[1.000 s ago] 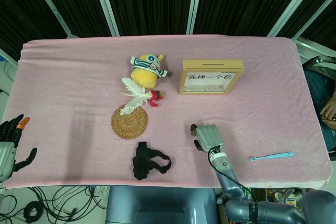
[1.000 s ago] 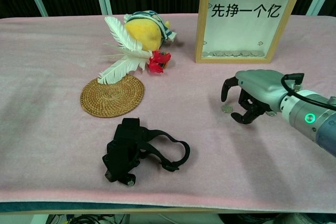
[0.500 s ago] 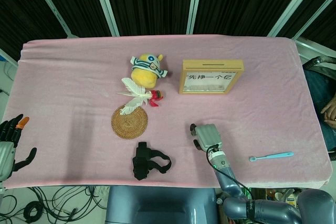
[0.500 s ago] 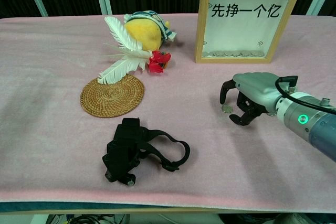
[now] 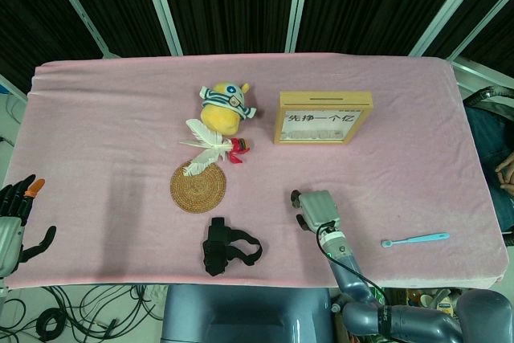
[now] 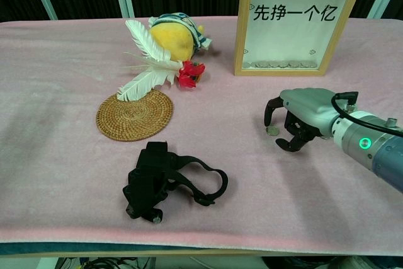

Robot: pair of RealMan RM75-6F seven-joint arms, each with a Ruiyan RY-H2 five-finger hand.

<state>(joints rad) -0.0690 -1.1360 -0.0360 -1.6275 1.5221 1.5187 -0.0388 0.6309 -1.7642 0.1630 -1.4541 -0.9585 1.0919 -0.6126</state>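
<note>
My right hand [image 6: 303, 113] hovers low over the pink cloth in front of the wooden coin frame [image 6: 296, 23]. Its fingers arch downward and stand apart from the thumb. A small silver coin [image 6: 272, 130] lies on the cloth by one fingertip, and nothing is held. In the head view the same right hand [image 5: 317, 208] sits near the table's front edge. My left hand [image 5: 14, 218] hangs off the table's left front corner, fingers spread and empty. The chest view does not show it.
A yellow plush toy [image 6: 173, 36], a white feather with a red flower [image 6: 148, 61] and a round woven coaster [image 6: 135, 114] lie left of centre. A black strapped device [image 6: 164, 181] rests near the front edge. A light blue toothbrush [image 5: 416, 238] lies at the right front.
My right hand has stayed in place beside the coin. The left hand and the objects have stayed put.
</note>
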